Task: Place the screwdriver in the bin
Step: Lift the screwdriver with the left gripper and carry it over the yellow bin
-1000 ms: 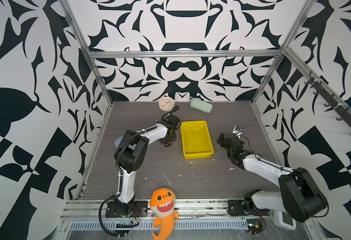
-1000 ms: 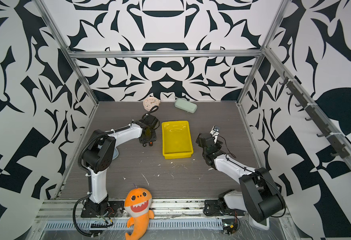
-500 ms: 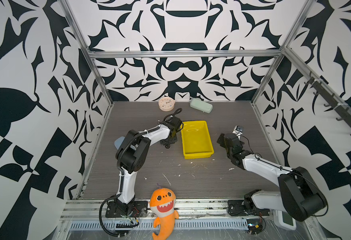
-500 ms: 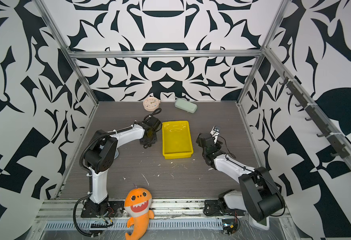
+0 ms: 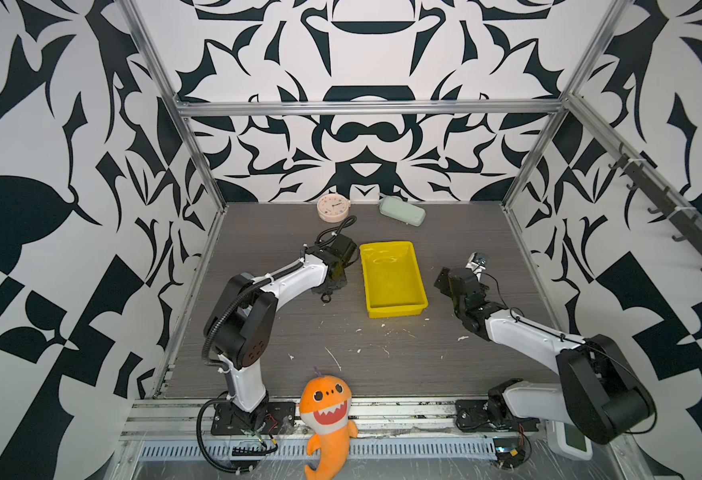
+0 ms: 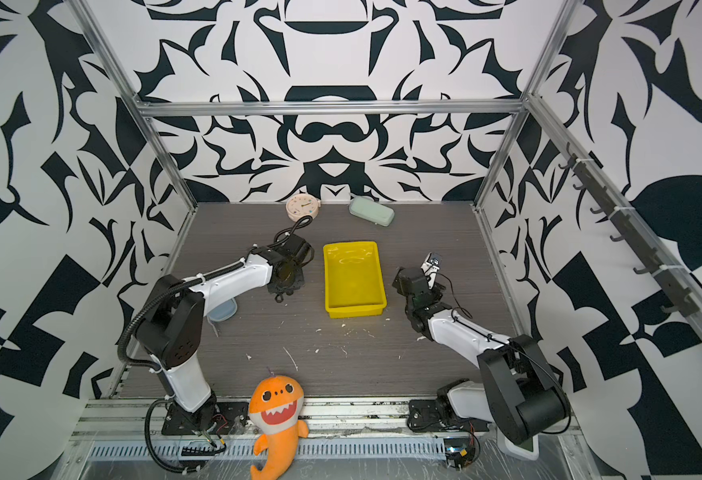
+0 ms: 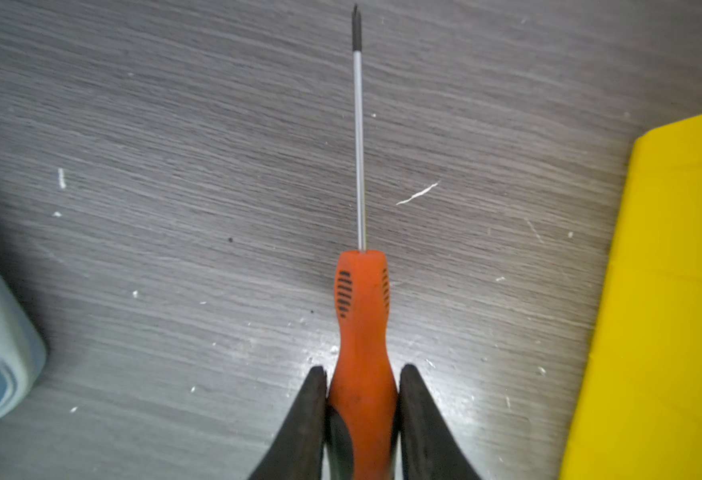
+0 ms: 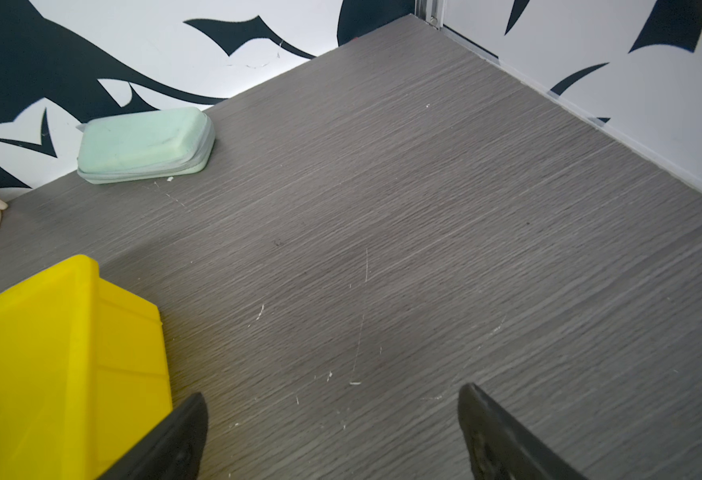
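Left gripper [image 7: 362, 369] has just clamped the screwdriver [image 7: 361, 316] by its handle beside the yellow bin [image 7: 673, 291], so lift looks next; right gripper [image 8: 334, 392] gapes wide, empty.

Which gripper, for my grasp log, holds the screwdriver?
The left gripper: its jaws clamp the screwdriver by its handle; the right gripper stands open, empty.
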`<state>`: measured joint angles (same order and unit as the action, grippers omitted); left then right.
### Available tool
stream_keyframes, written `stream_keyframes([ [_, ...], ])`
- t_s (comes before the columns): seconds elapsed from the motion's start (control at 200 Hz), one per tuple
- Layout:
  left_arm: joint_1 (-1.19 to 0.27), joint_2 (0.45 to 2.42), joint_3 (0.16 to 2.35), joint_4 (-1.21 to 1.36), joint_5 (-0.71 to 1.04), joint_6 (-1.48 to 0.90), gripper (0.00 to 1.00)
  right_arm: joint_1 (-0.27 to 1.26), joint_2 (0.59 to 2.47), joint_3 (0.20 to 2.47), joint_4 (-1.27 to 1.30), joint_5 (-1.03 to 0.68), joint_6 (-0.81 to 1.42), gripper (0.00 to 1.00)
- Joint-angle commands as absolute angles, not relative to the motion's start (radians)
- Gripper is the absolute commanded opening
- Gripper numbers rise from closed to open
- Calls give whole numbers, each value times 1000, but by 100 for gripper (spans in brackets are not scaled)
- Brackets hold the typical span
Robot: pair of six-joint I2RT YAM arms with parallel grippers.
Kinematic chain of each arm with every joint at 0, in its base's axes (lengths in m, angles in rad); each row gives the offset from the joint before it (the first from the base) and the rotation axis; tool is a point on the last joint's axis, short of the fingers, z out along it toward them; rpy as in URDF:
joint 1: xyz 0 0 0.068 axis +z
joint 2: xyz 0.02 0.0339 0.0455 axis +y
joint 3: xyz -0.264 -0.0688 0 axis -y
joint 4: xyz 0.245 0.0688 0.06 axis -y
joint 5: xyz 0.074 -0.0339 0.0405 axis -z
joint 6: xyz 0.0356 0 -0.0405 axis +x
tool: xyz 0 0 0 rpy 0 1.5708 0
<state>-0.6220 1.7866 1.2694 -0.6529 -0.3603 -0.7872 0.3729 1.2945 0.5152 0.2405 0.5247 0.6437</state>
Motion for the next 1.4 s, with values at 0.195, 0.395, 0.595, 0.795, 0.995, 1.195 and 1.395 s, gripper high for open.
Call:
stream_keyframes([
  [0.195,-768,1646,1316,-691,-472,-855,24,372,1272,512,259,560,670,96],
  [0.395,-813,1730,1437,-635,-408,-871,23,371,1270,512,258,579,675,95],
  [0.595,-874,1855,1542,-605,-374,-881,25,371,1263,512,252,592,683,95],
  [0.795,-899,1950,1589,-604,-336,-918,25,372,1271,506,260,611,692,95],
  [0.995,-908,1984,1594,-605,-339,-923,25,371,1281,517,254,608,693,95],
  [1.195,-908,2016,1606,-603,-333,-920,26,372,1266,505,265,619,689,94],
  [1.395,-908,2037,1645,-633,-337,-903,28,371,1288,515,263,613,689,94],
])
